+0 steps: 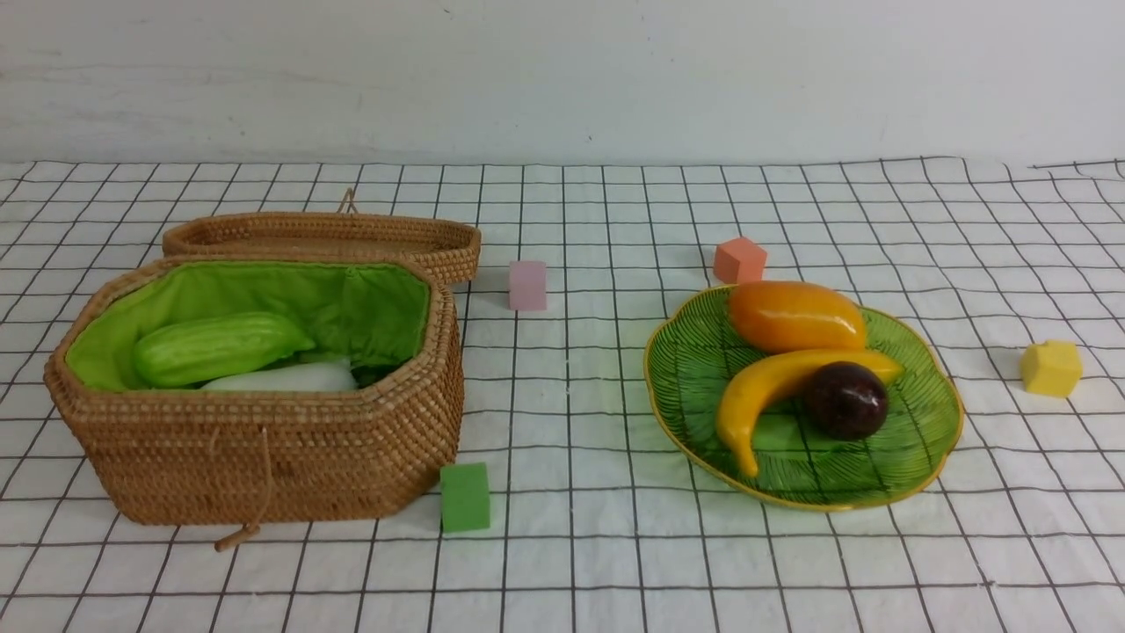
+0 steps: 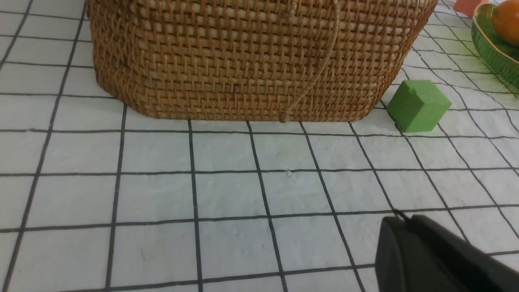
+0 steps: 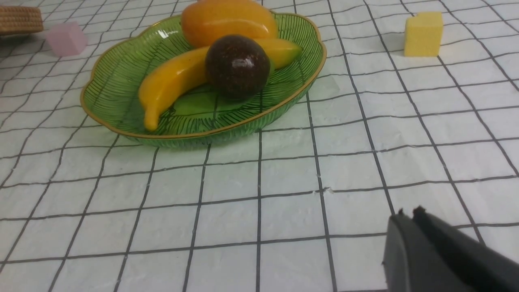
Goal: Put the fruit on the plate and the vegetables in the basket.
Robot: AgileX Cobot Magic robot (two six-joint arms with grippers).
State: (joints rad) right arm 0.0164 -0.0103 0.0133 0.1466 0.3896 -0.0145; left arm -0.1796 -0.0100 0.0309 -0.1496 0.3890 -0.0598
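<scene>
On the green leaf-shaped plate (image 1: 923, 431) at the right lie the fruit: a mango (image 1: 795, 316), a banana (image 1: 765, 387) and a dark mangosteen (image 1: 845, 400). The open wicker basket (image 1: 264, 457) at the left holds a light-green cucumber (image 1: 215, 347) and a white radish (image 1: 281, 378); no carrot shows. Neither arm appears in the front view. My left gripper (image 2: 403, 219) is shut and empty, low over the cloth in front of the basket (image 2: 251, 61). My right gripper (image 3: 407, 213) is shut and empty, on the near side of the plate (image 3: 121, 89).
Foam cubes dot the checked cloth: green (image 1: 464, 497) by the basket's front corner, pink (image 1: 527, 286) between basket and plate, orange (image 1: 739, 260) behind the plate, yellow (image 1: 1051, 367) far right. The basket's lid (image 1: 325, 236) lies open behind it.
</scene>
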